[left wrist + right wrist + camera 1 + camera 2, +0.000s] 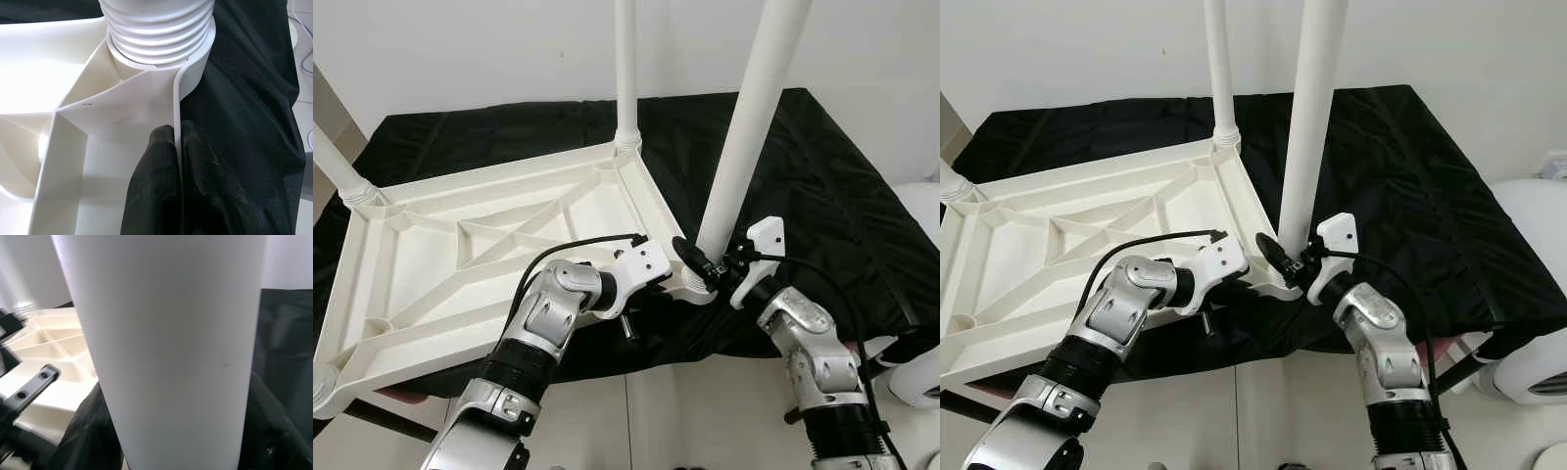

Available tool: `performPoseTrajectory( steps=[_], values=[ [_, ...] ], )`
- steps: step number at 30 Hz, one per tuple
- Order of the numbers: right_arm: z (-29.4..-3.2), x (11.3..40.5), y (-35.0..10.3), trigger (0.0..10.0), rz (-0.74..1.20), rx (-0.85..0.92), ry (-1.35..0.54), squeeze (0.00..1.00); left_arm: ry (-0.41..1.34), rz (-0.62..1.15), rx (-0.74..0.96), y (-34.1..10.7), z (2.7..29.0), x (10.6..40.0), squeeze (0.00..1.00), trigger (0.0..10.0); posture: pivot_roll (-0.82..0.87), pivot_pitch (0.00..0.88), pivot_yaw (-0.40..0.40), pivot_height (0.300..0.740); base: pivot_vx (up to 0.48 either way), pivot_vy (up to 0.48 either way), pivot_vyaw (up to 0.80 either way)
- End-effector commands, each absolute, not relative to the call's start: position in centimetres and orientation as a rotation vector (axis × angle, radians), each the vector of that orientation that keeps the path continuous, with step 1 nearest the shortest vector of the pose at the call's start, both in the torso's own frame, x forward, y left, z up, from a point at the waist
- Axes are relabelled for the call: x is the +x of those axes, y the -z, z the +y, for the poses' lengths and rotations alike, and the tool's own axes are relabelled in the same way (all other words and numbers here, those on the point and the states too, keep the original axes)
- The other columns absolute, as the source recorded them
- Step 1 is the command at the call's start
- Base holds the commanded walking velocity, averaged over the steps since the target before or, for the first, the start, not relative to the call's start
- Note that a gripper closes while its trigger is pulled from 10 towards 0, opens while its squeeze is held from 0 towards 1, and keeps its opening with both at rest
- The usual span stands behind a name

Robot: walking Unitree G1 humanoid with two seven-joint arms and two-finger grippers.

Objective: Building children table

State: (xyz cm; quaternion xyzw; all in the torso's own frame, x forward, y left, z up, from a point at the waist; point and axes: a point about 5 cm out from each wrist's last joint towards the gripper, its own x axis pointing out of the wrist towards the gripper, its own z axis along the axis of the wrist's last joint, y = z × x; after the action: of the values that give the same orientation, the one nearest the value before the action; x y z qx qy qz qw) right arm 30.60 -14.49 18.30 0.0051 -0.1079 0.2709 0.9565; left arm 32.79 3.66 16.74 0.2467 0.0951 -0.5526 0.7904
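The children's table top (460,264) lay upside down on a black cloth (822,176), ribs upward. The left pincer (177,181) was closed on its rim beside the corner socket, probably to steady it. The right pincer (720,266) was clamped round the white leg (744,137), held upright in that socket for screwing in.

Both silver arms reach forward and meet near the centre of the scene. The left arm bends at the elbow and angles right, its wrist tilted downward, the left gripper (177,183) pinched shut on a thin white rim, one black finger on each side. The right arm rises from the near right, the right gripper (707,262) closed around the base of an upright white leg.
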Motion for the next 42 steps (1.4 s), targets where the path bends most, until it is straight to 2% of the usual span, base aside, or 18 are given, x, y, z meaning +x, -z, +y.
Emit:
performPoseTrajectory(
  steps=[1, 8, 14, 22, 23, 24, 31, 32, 33, 42],
  values=[
    [-14.3, 30.5, -17.7, 0.0, -0.199, 0.079, -0.436, 0.00, 0.981, 0.150, 0.508, -16.5, 4.4, 33.7, 0.00, 10.0, -0.15, 0.085, 0.060, 0.740, 0.000, 0.000, 0.00],
    [-13.7, 30.1, -17.4, 0.0, -0.201, 0.065, -0.356, 0.00, 0.985, 0.149, 0.511, -16.5, 4.4, 33.6, 0.00, 10.0, -0.15, 0.078, 0.063, 0.740, 0.000, 0.000, 0.00],
    [-11.7, 29.5, -17.2, 0.0, -0.216, 0.073, -0.274, 0.00, 0.985, 0.147, 0.512, -16.5, 4.3, 33.7, 0.00, 10.0, -0.15, 0.066, 0.055, 0.740, 0.000, 0.000, 0.00],
    [-11.3, 29.2, -17.0, 0.0, -0.216, 0.058, -0.176, 0.00, 0.984, 0.148, 0.513, -16.4, 4.4, 33.6, 0.00, 10.0, -0.14, 0.062, 0.052, 0.740, 0.000, 0.000, 0.00],
    [-11.4, 29.2, -17.0, 2.3, -0.217, 0.060, -0.169, 0.00, 0.984, 0.149, 0.513, -16.4, 4.4, 33.6, 0.00, 10.0, -0.14, 0.062, 0.054, 0.740, 0.000, 0.000, 0.00],
    [-11.5, 29.3, -17.1, 10.0, -0.217, 0.063, -0.169, 0.00, 0.984, 0.150, 0.513, -16.4, 4.4, 33.6, 0.00, 10.0, -0.14, 0.062, 0.055, 0.740, 0.000, 0.000, 0.00],
    [-12.0, 29.5, -17.3, 10.0, -0.218, 0.070, -0.188, 0.00, 0.986, 0.151, 0.515, -16.3, 4.5, 33.6, 0.00, 10.0, -0.14, 0.062, 0.057, 0.740, 0.000, 0.000, 0.00],
    [-12.2, 29.5, -17.3, 10.0, -0.217, 0.080, -0.203, 0.73, 0.986, 0.150, 0.515, -16.4, 4.4, 33.6, 0.00, 10.0, -0.15, 0.062, 0.058, 0.740, 0.000, 0.000, 0.00],
    [-12.4, 29.6, -17.4, 10.0, -0.222, 0.087, -0.239, 1.00, 0.986, 0.149, 0.516, -16.4, 4.4, 33.7, 0.00, 10.0, -0.15, 0.063, 0.058, 0.740, 0.000, 0.000, 0.00],
    [-13.0, 29.8, -17.7, 10.0, -0.221, 0.080, -0.427, 1.00, 0.981, 0.144, 0.517, -16.7, 4.5, 33.9, 0.00, 10.0, -0.14, 0.071, 0.063, 0.740, 0.000, 0.000, 0.00]
  ],
)
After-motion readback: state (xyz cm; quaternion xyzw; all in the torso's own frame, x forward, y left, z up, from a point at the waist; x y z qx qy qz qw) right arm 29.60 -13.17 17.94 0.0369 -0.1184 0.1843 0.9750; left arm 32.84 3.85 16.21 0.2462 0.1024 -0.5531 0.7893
